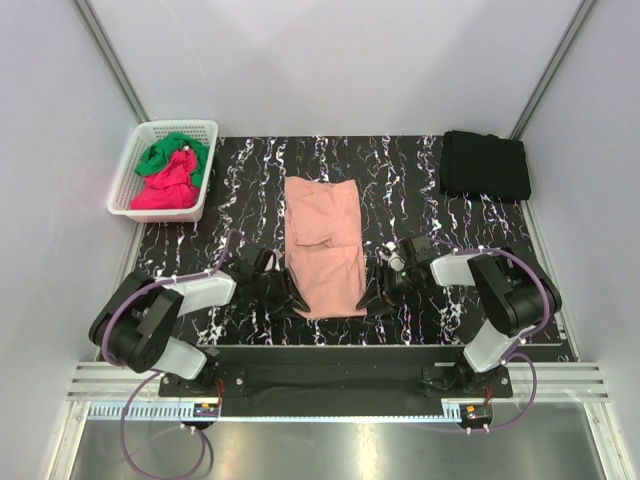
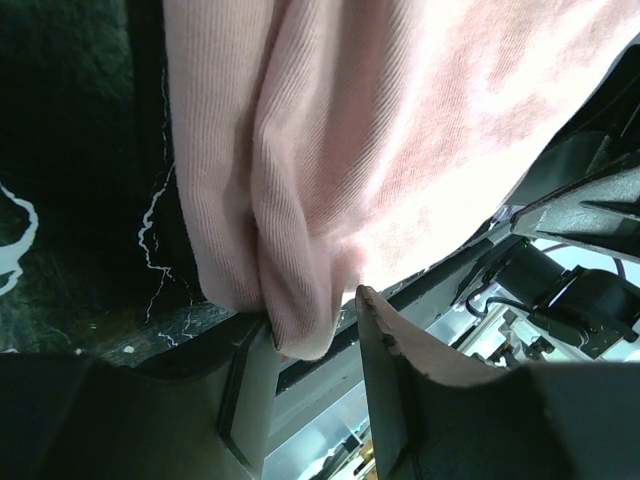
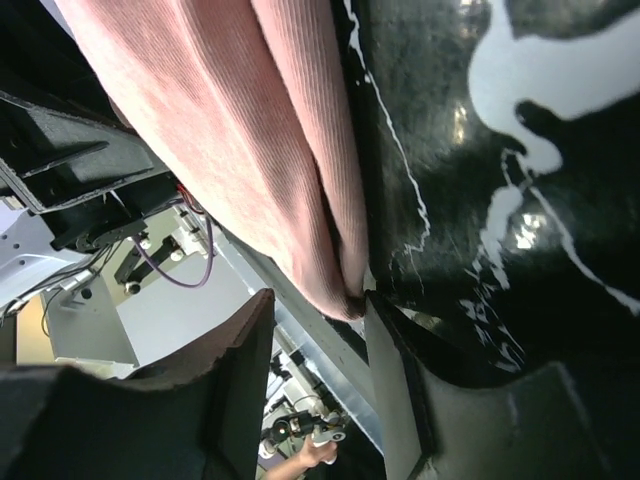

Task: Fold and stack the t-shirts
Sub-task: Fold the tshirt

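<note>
Lying lengthwise down the middle of the black marbled table [image 1: 430, 200], the salmon-pink t-shirt [image 1: 322, 240] is already narrowed to a long strip, with a soft ridge of cloth across its middle and its near hem close to the table's front edge. From where I stand it looks like light, limp ribbed knit: it should sag and drape the moment it is lifted, grip well rather than slide, and come apart in layers if only the top one is pinched. The sensible hold is the two near corners, taking every layer at once. The left gripper [image 1: 290, 298] sits at the near left corner with its jaws apart and the rolled corner of cloth at their mouth, not clamped. The right gripper [image 1: 375, 296] mirrors it at the near right corner, jaws also apart, one finger touching the hem. The front edge just behind them leaves little room to come in low, I'd guess. Beyond the far hem there is bare table to carry the fold into. A white basket [image 1: 128, 170] with a green tee [image 1: 172, 152] and a magenta-red tee [image 1: 165, 192] stands well off at the far left, and a folded black t-shirt [image 1: 485, 165] lies at the far right.
</note>
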`<action>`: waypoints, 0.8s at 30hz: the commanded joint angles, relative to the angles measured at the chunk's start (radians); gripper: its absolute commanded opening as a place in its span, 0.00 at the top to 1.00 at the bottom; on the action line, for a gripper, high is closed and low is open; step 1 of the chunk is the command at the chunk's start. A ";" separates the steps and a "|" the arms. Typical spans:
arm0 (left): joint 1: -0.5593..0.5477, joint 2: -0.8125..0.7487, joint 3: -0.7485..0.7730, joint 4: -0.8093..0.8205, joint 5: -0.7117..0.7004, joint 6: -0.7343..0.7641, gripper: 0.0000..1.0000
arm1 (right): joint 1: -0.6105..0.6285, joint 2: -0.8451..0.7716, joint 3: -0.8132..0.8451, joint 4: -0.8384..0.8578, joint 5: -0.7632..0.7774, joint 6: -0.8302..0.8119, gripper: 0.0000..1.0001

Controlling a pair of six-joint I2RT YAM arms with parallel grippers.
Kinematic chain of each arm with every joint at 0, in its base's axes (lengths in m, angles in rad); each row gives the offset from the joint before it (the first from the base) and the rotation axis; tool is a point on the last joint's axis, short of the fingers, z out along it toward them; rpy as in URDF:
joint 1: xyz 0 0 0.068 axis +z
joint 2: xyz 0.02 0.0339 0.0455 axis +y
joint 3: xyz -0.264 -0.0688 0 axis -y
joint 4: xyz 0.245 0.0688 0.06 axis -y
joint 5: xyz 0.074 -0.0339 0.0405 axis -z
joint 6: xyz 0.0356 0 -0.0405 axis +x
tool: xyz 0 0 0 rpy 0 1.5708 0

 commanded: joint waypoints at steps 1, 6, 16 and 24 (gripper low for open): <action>0.002 0.052 -0.053 -0.107 -0.170 0.077 0.57 | 0.029 0.050 -0.004 0.035 0.118 -0.002 0.51; 0.004 0.057 -0.053 -0.109 -0.161 0.085 0.60 | 0.052 0.056 0.003 0.041 0.143 0.010 0.58; 0.012 0.060 -0.041 -0.153 -0.144 0.117 1.00 | 0.056 0.053 0.016 0.023 0.168 0.029 1.00; 0.036 -0.008 -0.001 -0.270 -0.135 0.185 1.00 | 0.056 -0.036 0.093 -0.101 0.206 0.007 1.00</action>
